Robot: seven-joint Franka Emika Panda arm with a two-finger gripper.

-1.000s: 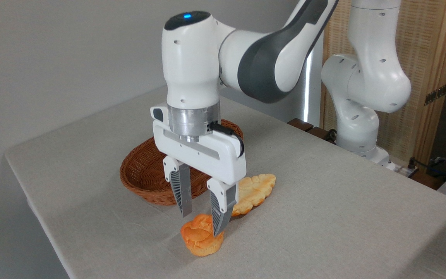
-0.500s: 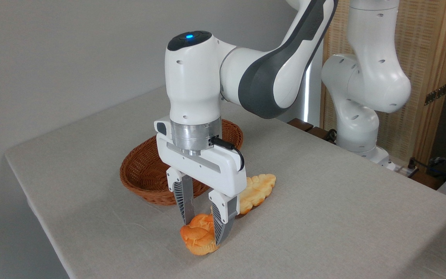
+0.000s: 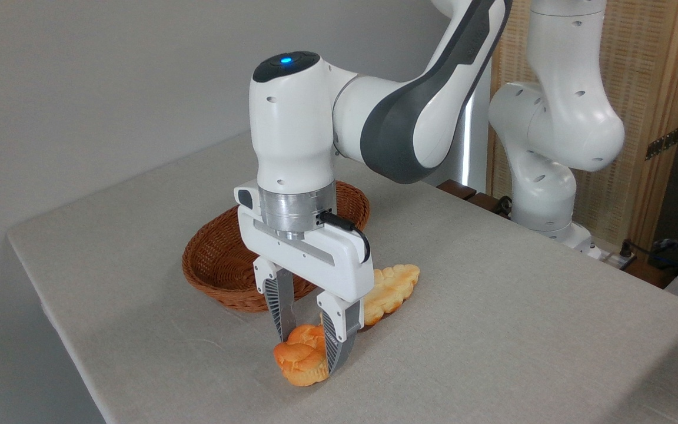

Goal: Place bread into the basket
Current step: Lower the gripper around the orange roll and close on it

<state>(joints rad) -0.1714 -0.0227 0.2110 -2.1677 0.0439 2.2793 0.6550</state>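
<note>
The bread point(image 3: 298, 360), a small orange-brown bun with a cracked top, sits on the table. My gripper point(image 3: 308, 356) points straight down with a finger on each side of the bun. The bun still rests on the cloth. The oval reddish-brown wicker basket point(image 3: 206, 277) lies just behind and to the left of the gripper, with nothing visible inside; the gripper body hides part of it.
A flat pale golden leaf-shaped loaf point(image 3: 393, 284) lies right of the basket, just behind the finger on the right of the picture. The table's left edge point(image 3: 80, 365) runs well away from the bun. The robot base point(image 3: 542, 194) stands at the back right.
The gripper came down over the bun and its fingers stayed open on either side of it. The bun has stayed in place.
</note>
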